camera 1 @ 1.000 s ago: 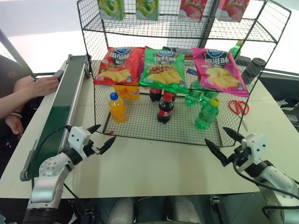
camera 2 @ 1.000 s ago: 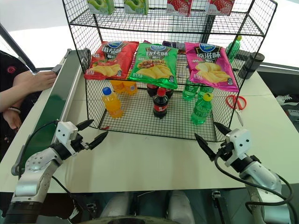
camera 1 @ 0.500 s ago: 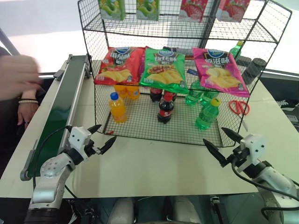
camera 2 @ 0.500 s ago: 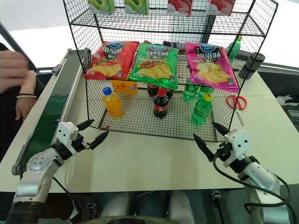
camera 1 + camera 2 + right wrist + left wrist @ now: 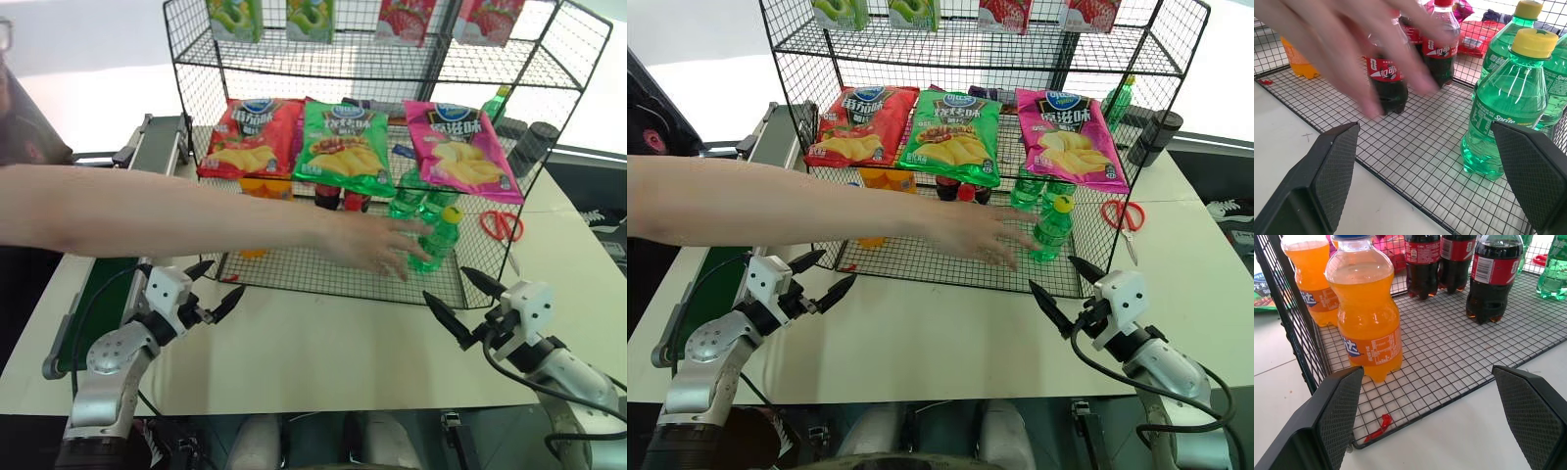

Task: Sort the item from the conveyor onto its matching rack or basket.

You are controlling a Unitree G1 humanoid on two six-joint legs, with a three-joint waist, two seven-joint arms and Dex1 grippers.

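A clear-green bottle with a yellow cap (image 5: 434, 240) stands upright at the right front of the black wire rack's bottom basket (image 5: 333, 286), with two more green bottles behind it. A person's hand (image 5: 377, 243) reaches across the basket, fingertips at that bottle. On the left part of the table runs the dark green conveyor (image 5: 103, 294), partly covered by the person's arm, and the belt that shows is bare. My left gripper (image 5: 223, 279) is open above the table before the basket's left front corner. My right gripper (image 5: 446, 284) is open before its right front corner, facing the green bottle (image 5: 1508, 107).
Orange-drink bottles (image 5: 1366, 318) and cola bottles (image 5: 1493, 279) stand in the same basket. Snack packets (image 5: 343, 142) lie on the shelf above. The person's forearm (image 5: 176, 211) crosses over the basket's front. Red scissors (image 5: 502, 223) and dark cans (image 5: 534, 142) sit right of the rack.
The person's arm has left the conveyor side and swung across the rack front, and the hand is now at the green bottle. Both grippers stayed in place, open.
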